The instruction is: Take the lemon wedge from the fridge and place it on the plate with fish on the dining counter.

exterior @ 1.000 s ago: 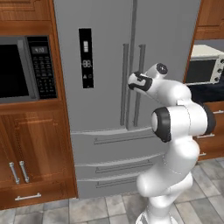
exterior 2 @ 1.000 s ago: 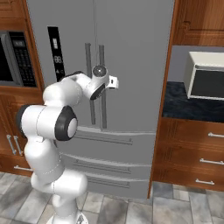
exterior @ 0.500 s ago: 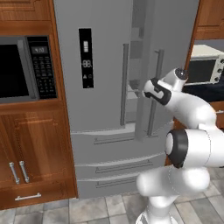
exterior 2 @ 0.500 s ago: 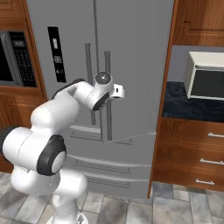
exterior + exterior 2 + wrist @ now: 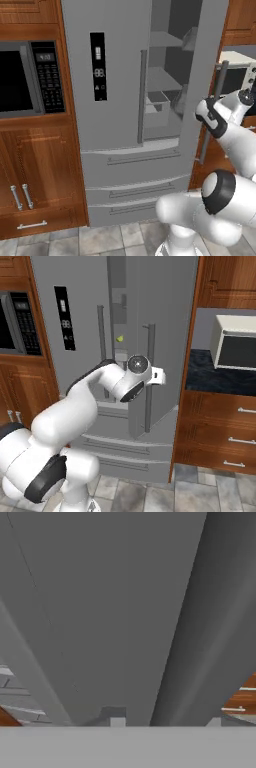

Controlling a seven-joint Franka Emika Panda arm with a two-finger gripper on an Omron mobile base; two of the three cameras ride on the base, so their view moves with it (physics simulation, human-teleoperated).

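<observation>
Lemon wedge [image 5: 120, 338] inside open fridge [image 5: 120, 165]

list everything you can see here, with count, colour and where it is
fridge: 1, grey steel, centre, right door swung open, drawers below
lemon wedge: 1, yellow-green, on a shelf inside the fridge
microwave: 1, black, built into the wooden cabinets left of the fridge
toaster oven: 1, white, on the dark counter right of the fridge
cabinets: brown wood, both sides of the fridge
floor: grey tiles
arm: 1, white with dark joints, reaching to the open door
gripper: 1, at the open door's bar handle
</observation>
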